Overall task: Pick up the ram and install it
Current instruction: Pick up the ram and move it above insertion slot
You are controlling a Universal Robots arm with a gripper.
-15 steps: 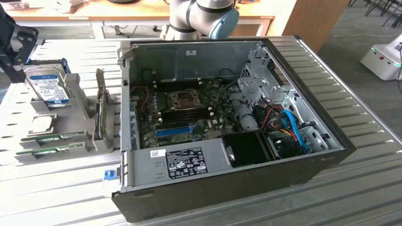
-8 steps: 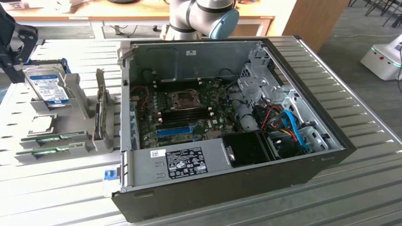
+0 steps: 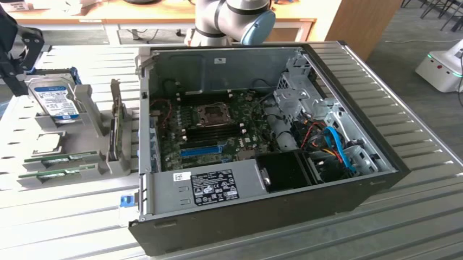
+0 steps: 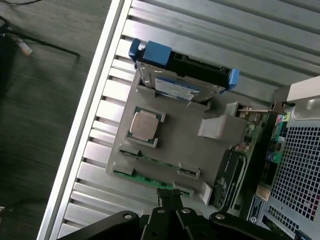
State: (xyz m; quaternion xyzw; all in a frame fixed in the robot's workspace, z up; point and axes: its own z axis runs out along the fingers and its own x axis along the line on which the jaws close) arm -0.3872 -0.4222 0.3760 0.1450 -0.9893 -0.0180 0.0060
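Two rams, thin green sticks, lie in slots of a grey holder [image 3: 87, 108] at the exterior view's left: one ram [image 3: 62, 158] [image 4: 156, 162] and, beside it at the holder's edge, another ram [image 3: 56, 174] [image 4: 144, 179]. My gripper [image 4: 169, 195] hangs above the holder with its black fingers shut together and nothing between them; in the wrist view its tips sit over the edge-side stick. In the exterior view the gripper [image 3: 13, 73] is a dark shape at the far left, above the holder. The open computer case [image 3: 347, 206] shows its motherboard [image 3: 217, 127].
The holder also carries a silver hard drive with a blue label [image 3: 56, 100] [image 4: 180, 82], a CPU chip [image 3: 45, 142] [image 4: 145, 125] and an upright card [image 3: 116, 122]. All of it rests on a ribbed metal table [image 3: 405, 108]. The arm's base [image 3: 231, 21] stands behind the case.
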